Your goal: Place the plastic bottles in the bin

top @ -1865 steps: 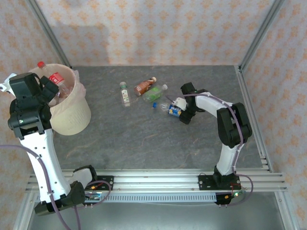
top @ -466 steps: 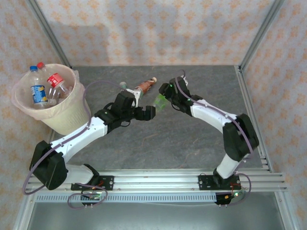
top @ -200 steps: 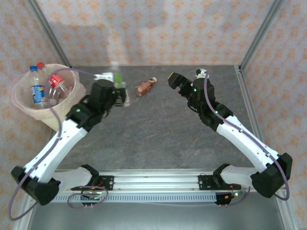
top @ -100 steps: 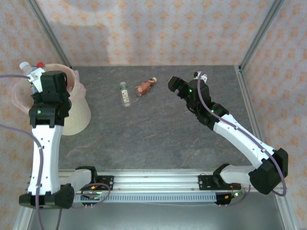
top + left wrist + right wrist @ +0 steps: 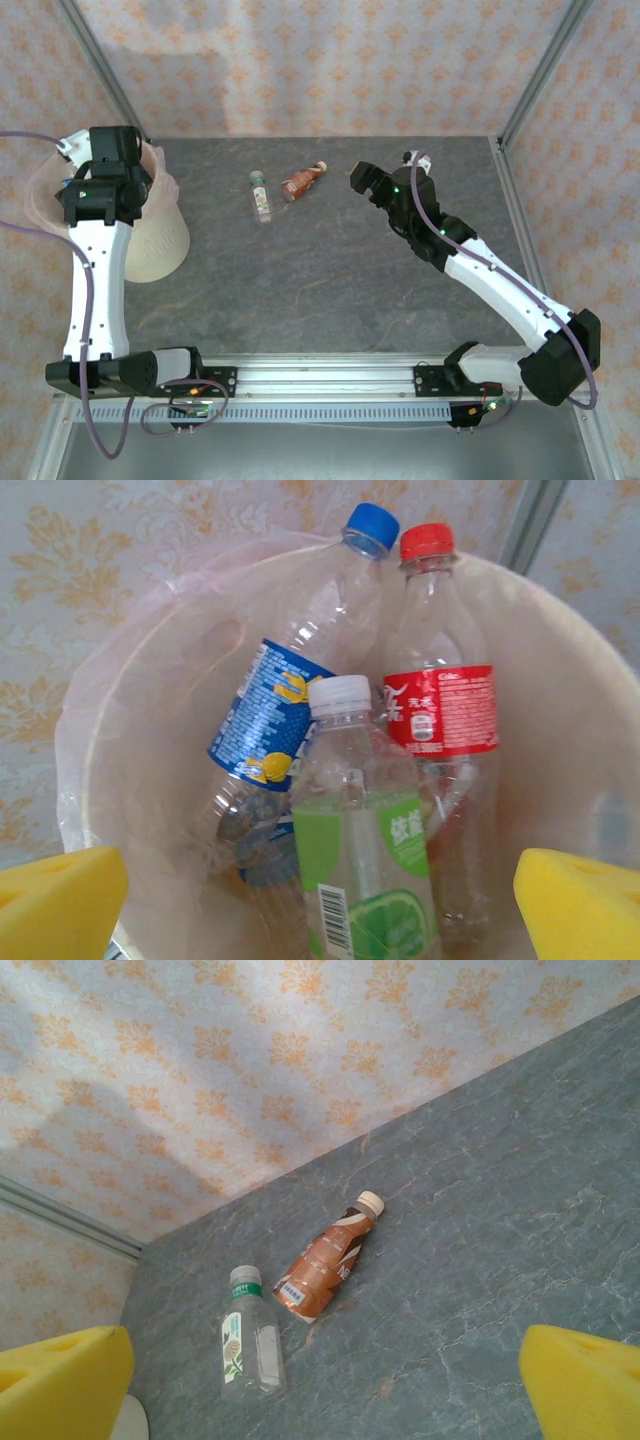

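My left gripper hangs open over the bin, its yellow pads wide apart. A green-labelled bottle with a white cap stands loose between them, touching neither pad. Behind it in the bin lean a blue-labelled bottle and a red-labelled one. On the table lie a clear bottle with a white cap and a brown bottle. My right gripper is open above the table, to the right of those two, with nothing in it.
The bin stands at the table's far left, under my left arm. Metal frame posts rise at the back corners before patterned walls. A rail runs along the near edge.
My left arm swung from above the table to over the bin carrying the green-labelled bottle, then its jaws opened and let it go. The right arm has risen from the table.
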Controlling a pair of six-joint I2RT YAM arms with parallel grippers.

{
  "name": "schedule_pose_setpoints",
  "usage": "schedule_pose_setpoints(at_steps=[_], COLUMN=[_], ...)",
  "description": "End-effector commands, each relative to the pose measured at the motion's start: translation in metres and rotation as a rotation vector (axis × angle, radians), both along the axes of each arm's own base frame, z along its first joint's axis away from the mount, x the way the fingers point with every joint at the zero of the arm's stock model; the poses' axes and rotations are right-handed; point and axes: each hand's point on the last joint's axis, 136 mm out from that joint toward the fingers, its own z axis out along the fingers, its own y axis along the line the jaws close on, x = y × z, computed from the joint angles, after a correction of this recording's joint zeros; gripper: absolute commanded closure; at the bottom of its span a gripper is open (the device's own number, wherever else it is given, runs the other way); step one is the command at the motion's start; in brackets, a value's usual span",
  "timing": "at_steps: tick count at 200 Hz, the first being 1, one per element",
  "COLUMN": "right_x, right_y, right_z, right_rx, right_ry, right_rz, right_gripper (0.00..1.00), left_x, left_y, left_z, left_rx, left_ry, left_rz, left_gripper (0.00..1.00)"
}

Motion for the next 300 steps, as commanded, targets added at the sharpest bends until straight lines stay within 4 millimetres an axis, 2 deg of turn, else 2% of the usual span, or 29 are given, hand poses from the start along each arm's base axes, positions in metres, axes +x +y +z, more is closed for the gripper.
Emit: schedule_pose_setpoints(at_steps=[1, 35, 47, 67, 99, 113, 127, 160, 165, 182, 214, 218, 222, 238, 261, 277, 300], right_x=[-0.001, -0.001, -0.001, -0.001, -0.002, -0.003, -0.005, -0.013, -0.019, -0.026, -0.037, -0.038, -0.038, -0.04, -0.041, -0.041, -0.039], right_y=[-0.002, -0.001, -0.002, -0.004, -0.009, -0.011, -0.014, -0.012, -0.014, -0.015, -0.028, -0.03, -0.032, -0.038, -0.041, -0.041, -0.039], right_z=[-0.006, -0.008, -0.01, -0.01, -0.014, -0.016, -0.018, -0.024, -0.017, -0.017, -0.02, -0.02, -0.021, -0.022, -0.024, -0.024, -0.023], right_rx=[-0.013, -0.018, -0.022, -0.033, -0.053, -0.065, -0.08, -0.109, -0.104, -0.129, -0.163, -0.166, -0.171, -0.183, -0.197, -0.197, -0.191], right_ry=[0.014, 0.02, 0.023, 0.024, 0.033, 0.036, 0.038, 0.027, 0.005, -0.007, -0.017, -0.017, -0.017, -0.014, -0.003, -0.003, -0.001], right_rz=[-0.006, -0.004, -0.005, -0.015, -0.032, -0.034, -0.038, 0.021, 0.035, 0.063, 0.05, 0.044, 0.037, 0.017, 0.007, 0.006, 0.009], right_gripper=[0.01, 0.01, 0.01, 0.01, 0.01, 0.01, 0.01, 0.01, 0.01, 0.01, 0.01, 0.01, 0.01, 0.01, 0.01, 0.01, 0.01], left_x=[0.006, 0.034, 0.047, 0.072, 0.093, 0.105, 0.119, 0.153, 0.159, 0.172, 0.195, 0.197, 0.2, 0.207, 0.213, 0.217, 0.219], left_y=[-0.016, -0.03, -0.045, -0.087, -0.155, -0.182, -0.2, -0.22, -0.222, -0.219, -0.219, -0.218, -0.218, -0.218, -0.221, -0.23, -0.229], left_z=[0.005, -0.014, -0.022, -0.022, -0.01, -0.016, -0.034, -0.092, -0.102, -0.131, -0.187, -0.188, -0.205, -0.232, -0.261, -0.275, -0.295], left_rx=[-0.085, -0.18, -0.252, -0.355, -0.313, -0.312, -0.297, -0.29, -0.289, -0.279, -0.297, -0.301, -0.305, -0.316, -0.345, -0.367, -0.364], left_ry=[-0.078, -0.062, -0.065, -0.154, -0.169, -0.162, -0.116, 0.023, 0.043, 0.102, 0.239, 0.24, 0.275, 0.34, 0.388, 0.409, 0.45], left_rz=[-0.082, -0.161, -0.23, -0.405, -0.576, -0.614, -0.613, -0.581, -0.577, -0.514, -0.509, -0.508, -0.5, -0.523, -0.554, -0.601, -0.6], left_gripper=[0.0, 0.0, 0.0, 0.0, 0.0, 0.0, 0.0, 0.0, 0.0, 0.0, 0.0, 0.0, 0.0, 0.0, 0.03, 0.06, 0.09])
